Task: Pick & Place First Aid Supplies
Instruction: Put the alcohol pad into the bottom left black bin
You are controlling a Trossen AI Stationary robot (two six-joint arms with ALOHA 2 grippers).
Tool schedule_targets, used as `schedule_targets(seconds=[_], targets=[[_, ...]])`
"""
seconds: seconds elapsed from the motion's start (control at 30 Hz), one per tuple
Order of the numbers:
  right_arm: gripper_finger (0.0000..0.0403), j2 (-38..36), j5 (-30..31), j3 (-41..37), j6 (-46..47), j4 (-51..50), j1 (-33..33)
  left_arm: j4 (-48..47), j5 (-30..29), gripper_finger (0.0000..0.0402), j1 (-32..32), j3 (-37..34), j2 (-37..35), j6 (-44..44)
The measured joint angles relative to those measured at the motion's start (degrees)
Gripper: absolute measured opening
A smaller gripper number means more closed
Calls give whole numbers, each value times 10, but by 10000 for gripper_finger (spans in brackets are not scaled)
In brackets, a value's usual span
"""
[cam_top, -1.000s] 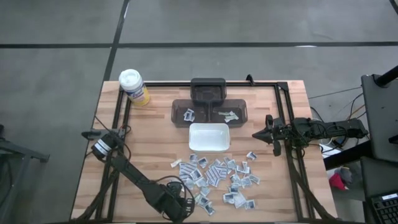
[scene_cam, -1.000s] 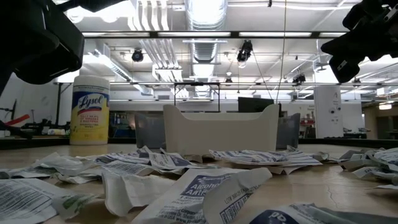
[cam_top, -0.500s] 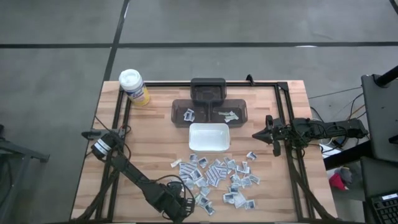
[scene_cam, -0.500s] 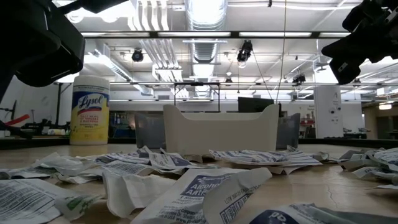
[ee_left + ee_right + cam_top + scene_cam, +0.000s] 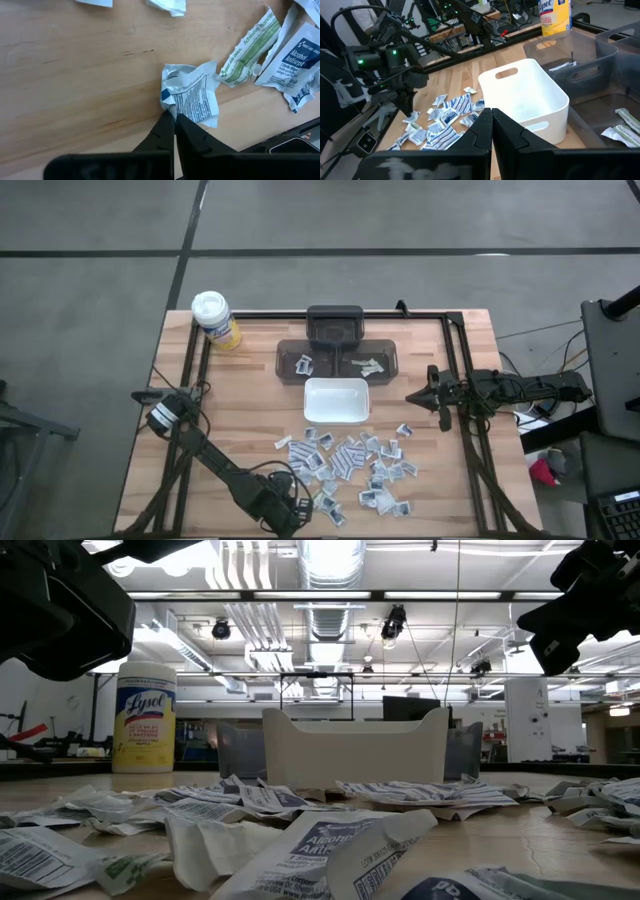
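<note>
Closing now: the left gripper (image 5: 174,116), low in the high view near the bottom centre-left, has brought its fingers together since a second ago, and in its wrist view the two dark tips meet on the near edge of a crumpled white packet (image 5: 191,93) with blue and black print, pinching that corner against the wooden table (image 5: 75,75). Just beside it lies a greenish-printed packet (image 5: 247,50), and past that an alcohol packet (image 5: 297,62) with a dark blue label, both apart from the fingers. From above, the first aid supplies (image 5: 350,465) spread as a loose scatter across the lower middle of the frame, right of the left gripper (image 5: 290,505) and below the white tray (image 5: 336,400), which sits at centre. Above the tray stand the grey bins (image 5: 338,360), with a few packets in them. A yellow canister (image 5: 215,318) with a white lid holds the upper left corner of the table. Over on the right edge, the right gripper (image 5: 412,397) hangs off the pile with its fingers pressed together on nothing, pointing towards the tray; its wrist view shows the tray (image 5: 525,102) and the scattered packets (image 5: 445,120) ahead. Down at table level, the packets (image 5: 300,840) fill the foreground, the tray (image 5: 355,745) behind them.
</note>
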Motion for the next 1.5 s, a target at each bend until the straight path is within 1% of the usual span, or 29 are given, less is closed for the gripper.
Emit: schedule_targets(seconds=[0.33, 0.6, 0.73, 0.83, 1.03, 1.2, 1.5], targets=[[8, 0, 0, 0, 0, 0, 0, -10, -2, 5, 0, -1, -9, 22], [8, 0, 0, 0, 0, 0, 0, -32, -46, 1, 0, -2, -28, 40], [8, 0, 0, 0, 0, 0, 0, -35, -45, 1, 0, -2, -28, 45], [8, 0, 0, 0, 0, 0, 0, -56, -41, 4, 0, -3, -28, 44], [8, 0, 0, 0, 0, 0, 0, -58, -39, 9, 0, -3, -28, 44], [8, 0, 0, 0, 0, 0, 0, -59, -39, 23, 0, -3, -28, 42], [8, 0, 0, 0, 0, 0, 0, -58, -39, 67, -1, -3, -28, 42]])
